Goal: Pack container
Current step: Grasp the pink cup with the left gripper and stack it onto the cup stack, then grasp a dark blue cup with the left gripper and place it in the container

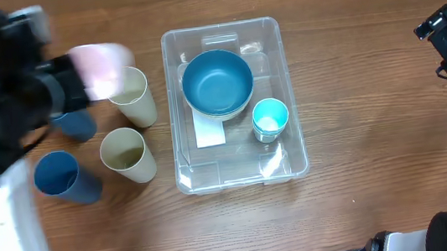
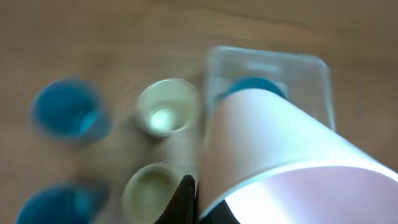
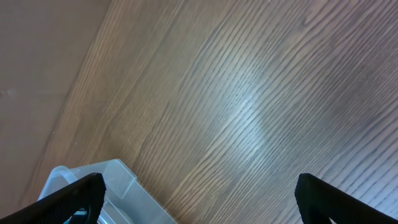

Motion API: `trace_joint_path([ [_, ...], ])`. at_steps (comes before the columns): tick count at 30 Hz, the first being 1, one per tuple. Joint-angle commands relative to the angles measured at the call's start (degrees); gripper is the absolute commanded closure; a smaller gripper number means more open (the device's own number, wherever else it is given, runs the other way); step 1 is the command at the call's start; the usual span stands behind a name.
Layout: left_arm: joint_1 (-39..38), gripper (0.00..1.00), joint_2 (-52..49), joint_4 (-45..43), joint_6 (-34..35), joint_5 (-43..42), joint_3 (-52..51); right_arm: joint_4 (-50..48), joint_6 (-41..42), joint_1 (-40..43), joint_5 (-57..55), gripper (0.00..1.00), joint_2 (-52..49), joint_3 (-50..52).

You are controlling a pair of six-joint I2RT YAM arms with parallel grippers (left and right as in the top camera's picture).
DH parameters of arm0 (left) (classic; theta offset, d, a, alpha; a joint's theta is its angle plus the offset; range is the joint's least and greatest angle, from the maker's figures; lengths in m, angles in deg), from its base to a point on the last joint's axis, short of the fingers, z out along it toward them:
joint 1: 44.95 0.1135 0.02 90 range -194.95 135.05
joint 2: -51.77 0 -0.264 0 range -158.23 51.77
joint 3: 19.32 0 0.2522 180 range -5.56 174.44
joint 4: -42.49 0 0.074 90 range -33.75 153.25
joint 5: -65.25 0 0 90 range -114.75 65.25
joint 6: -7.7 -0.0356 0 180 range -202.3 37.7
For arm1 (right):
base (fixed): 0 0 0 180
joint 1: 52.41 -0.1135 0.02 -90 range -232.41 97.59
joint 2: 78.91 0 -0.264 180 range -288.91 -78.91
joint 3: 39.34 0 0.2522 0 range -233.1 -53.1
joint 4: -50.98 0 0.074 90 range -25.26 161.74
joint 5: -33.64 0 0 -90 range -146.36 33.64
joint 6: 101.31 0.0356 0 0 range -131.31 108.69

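Container (image 1: 187,159): clear bin mid-tabletop (image 1: 373,176) with a white label (image 1: 209,133) on its base. It holds a blue bowl (image 1: 217,82) and, beside its right wall, a small light-blue cup (image 1: 271,118).
Left fingers (image 2: 184,200): clenched on a pink cup (image 1: 103,69), held tilted left of the container, just above a beige cup (image 1: 133,98).
Right fingers (image 3: 81,196): spread wide with nothing between them, well to the right of the container.
Waiting: a second beige cup (image 1: 125,153) and two dark blue cups (image 1: 65,177) stand left of the bin.
Step, as judged: carrying the pink cup toward the bin.
Risk one: the low, tilted cup could clip the beige cup's rim and topple it.
Risk two: free floor is scarce, so the cup may land on the bowl or the bin wall and tip out.
Risk three: the grip looks to be near one edge, so the cup may slip.
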Motion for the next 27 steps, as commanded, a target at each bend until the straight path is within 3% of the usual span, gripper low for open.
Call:
trace_joint_path([
  [1,-20.9,0.96,-5.5,-5.8,-7.5,4.0,-2.1,-0.3,0.3,-0.3,0.1,0.00,0.2,-0.8],
  [3,-31.6,0.96,-14.9,-10.0,-10.0,6.6,-2.2,-0.3,0.3,-0.3,0.1,0.00,0.2,-0.8],
  [5,-34.5,0.96,-20.5,-10.1,-10.0,10.8,-2.2,-0.3,0.3,-0.3,0.1,0.00,0.2,-0.8],
  [13,-35.5,0.93,-36.9,-9.0,-9.8,9.8,-2.2,-0.3,0.3,-0.3,0.1,0.00,0.2,-0.8],
  [14,-35.5,0.74,-36.9,-8.7,-9.7,8.3,-2.2,-0.3,0.3,-0.3,0.1,0.00,0.2,-0.8],
  [16,-35.5,0.04,-35.6,-7.1,-6.7,7.8,0.2,-0.3,0.3,-0.3,0.1,0.00,0.2,-0.8],
  [21,-30.1,0.00,-29.5,6.0,-1.7,10.7,17.7,-0.3,0.3,-0.3,0.1,0.00,0.2,-0.8],
  [25,-14.5,0.00,-20.2,9.0,4.1,12.1,21.6,-0.3,0.3,-0.3,0.1,0.00,0.2,-0.8],
  [27,-1.3,0.00,-16.4,9.0,4.7,8.9,21.2,-0.3,0.3,-0.3,0.1,0.00,0.2,-0.8],
])
